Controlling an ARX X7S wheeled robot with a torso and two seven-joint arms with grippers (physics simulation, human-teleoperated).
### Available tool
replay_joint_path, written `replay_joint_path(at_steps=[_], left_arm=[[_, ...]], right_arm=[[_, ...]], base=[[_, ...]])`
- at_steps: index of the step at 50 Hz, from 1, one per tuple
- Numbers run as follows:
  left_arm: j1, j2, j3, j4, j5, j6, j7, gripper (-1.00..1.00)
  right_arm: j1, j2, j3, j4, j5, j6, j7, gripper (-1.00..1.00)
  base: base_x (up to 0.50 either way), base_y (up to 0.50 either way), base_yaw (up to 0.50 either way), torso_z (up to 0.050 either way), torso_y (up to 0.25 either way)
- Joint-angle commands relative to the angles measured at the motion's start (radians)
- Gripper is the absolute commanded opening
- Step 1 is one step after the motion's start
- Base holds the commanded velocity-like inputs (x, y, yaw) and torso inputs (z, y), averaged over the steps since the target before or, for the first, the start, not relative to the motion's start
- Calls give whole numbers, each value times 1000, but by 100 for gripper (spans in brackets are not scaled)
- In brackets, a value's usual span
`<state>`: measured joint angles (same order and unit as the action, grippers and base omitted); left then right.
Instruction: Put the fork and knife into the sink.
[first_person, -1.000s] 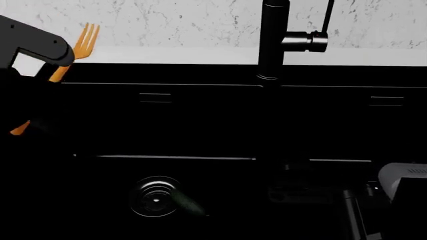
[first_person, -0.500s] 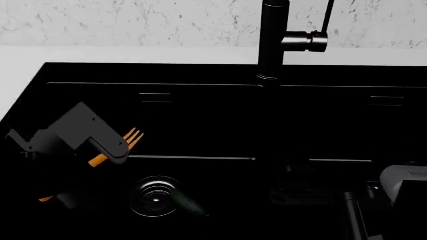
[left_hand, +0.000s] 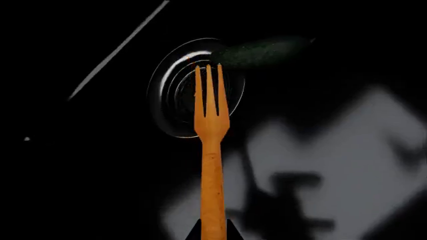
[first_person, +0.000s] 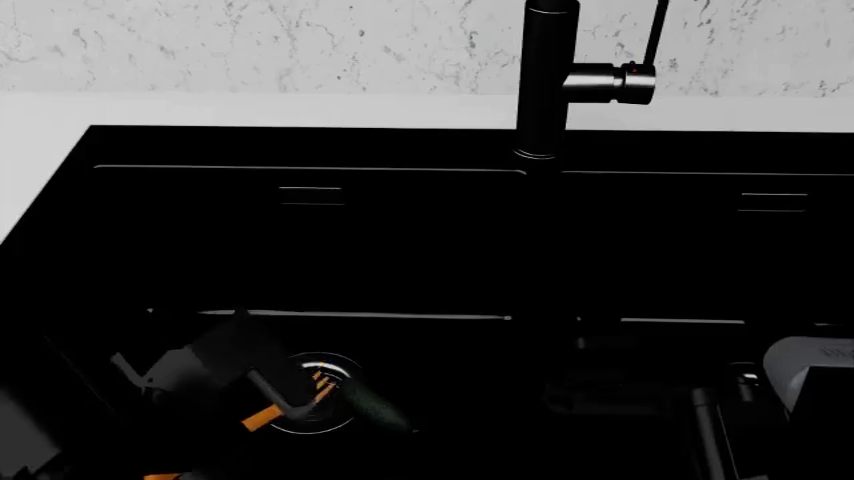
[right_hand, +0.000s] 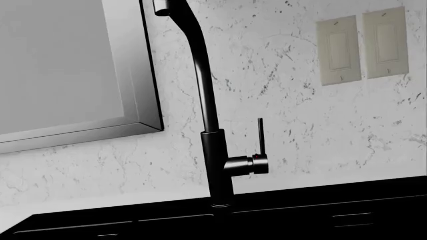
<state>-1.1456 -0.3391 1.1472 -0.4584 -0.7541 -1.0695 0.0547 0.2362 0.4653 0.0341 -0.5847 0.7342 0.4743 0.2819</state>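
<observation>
Our left gripper (first_person: 247, 385) is clamped on the slim orange fork (left_hand: 211, 150) low inside the glossy black sink's (first_person: 400, 150) left basin, tines over the round ribbed metal drain (left_hand: 180, 90). The dark cucumber (left_hand: 263, 50) lies in that basin, one end touching the drain. We cannot tell our right gripper's state

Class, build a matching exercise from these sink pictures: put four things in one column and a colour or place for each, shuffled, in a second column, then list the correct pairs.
Things:
1. fork
2. faucet
3. drain
4. wall plates

Descriptions:
A. beige, on the marble wall
B. bright orange, held in the left gripper
C. tall, black, behind the sink
D. round ribbed metal, under the fork's tines

Pairs: 1-B, 2-C, 3-D, 4-A
</observation>
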Motion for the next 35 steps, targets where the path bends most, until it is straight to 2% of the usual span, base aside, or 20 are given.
replay_joint_path(at_steps=[1, 15, 22, 23, 35], left_arm=[[66, 84, 60, -196, 47, 112, 88, -100], [134, 137, 68, -366, 62, 208, 147, -100], [131, 142, 50, -388, 52, 221, 150, -100], [133, 136, 53, -367, 49, 212, 153, 100], [125, 105, 53, -303, 36, 172, 143, 100]], right_arm=[[-7, 0, 0, 2, 1, -6, 0, 100], [-17, 1, 1, 10, -1, -21, -6, 100], [-21, 7, 6, 3, 3, -20, -2, 100], [-22, 7, 7, 3, 3, -21, -2, 100], [-20, 12, 12, -2, 10, -22, 2, 100]], base=[[0, 0, 0, 0, 0], [0, 0, 0, -1, 0], [-2, 0, 0, -3, 0], [0, 0, 0, 0, 0], [-2, 0, -1, -3, 0]])
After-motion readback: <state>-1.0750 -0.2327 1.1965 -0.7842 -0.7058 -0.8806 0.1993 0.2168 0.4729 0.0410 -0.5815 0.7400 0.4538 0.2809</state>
